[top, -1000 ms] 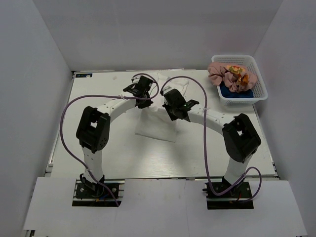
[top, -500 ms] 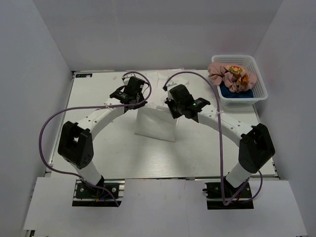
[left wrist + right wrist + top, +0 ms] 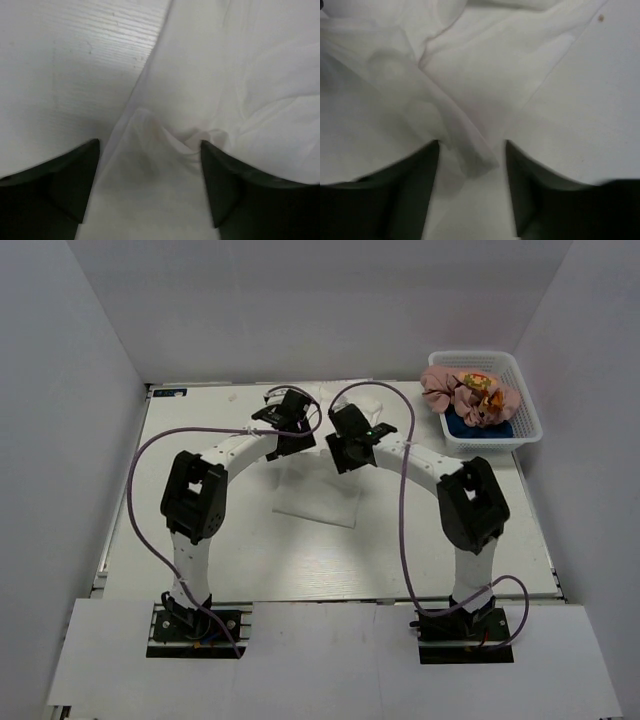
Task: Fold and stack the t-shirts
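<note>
While the left claw stands spread over the counter, a raised crease of the white t-shirt lies between its fingers; the right claw is likewise spread, a fold of the same shirt between its tips. Well to the right of the right claw, the pink t-shirt and navy t-shirt sit bunched in the basket

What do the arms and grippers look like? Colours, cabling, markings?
Both arms: white links, bulky black joint housings. A purple cable loops along the left arm; another along the right arm, which shows a small green light. The left gripper and right gripper have black wedge-shaped fingers. No markings legible.
</note>
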Robot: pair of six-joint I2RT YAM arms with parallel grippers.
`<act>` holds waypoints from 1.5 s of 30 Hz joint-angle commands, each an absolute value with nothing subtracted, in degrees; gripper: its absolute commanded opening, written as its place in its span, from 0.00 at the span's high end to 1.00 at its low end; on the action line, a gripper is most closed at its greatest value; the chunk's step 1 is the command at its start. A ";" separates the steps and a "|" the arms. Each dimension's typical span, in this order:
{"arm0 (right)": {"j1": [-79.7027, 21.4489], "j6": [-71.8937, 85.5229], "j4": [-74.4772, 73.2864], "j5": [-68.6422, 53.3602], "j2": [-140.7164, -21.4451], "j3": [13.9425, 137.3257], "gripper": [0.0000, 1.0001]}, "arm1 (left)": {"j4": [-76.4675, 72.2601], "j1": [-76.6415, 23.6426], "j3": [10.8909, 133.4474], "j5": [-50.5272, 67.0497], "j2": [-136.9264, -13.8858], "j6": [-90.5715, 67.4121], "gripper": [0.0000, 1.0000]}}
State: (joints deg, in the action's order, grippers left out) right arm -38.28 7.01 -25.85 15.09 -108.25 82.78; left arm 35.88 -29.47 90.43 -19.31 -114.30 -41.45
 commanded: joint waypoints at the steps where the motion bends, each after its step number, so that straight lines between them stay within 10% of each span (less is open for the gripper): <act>1: -35.61 9.66 -28.38 20.91 -114.16 92.71 0.29 | 39.00 -27.86 100.76 -22.85 -117.66 -40.44 0.01; 3: -35.42 10.98 -32.25 21.71 -117.67 98.33 0.10 | 42.44 -26.46 107.01 -24.08 -119.44 -40.43 0.01; 26: -36.83 25.56 -3.09 -12.74 -84.90 44.83 0.10 | 27.27 -26.37 56.43 -9.24 -91.14 -39.64 0.01; 38: -36.74 28.56 1.32 -10.19 -90.26 43.94 0.19 | 23.12 -26.37 54.84 -5.01 -95.36 -38.23 0.41; 45: -37.00 29.62 1.41 -8.00 -90.79 42.36 0.26 | 23.12 -26.37 49.05 -3.26 -91.59 -38.84 0.42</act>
State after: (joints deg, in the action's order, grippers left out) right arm -36.77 28.91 0.43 -9.91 -89.78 42.89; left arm 22.76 -26.52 52.47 -5.41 -94.28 -38.50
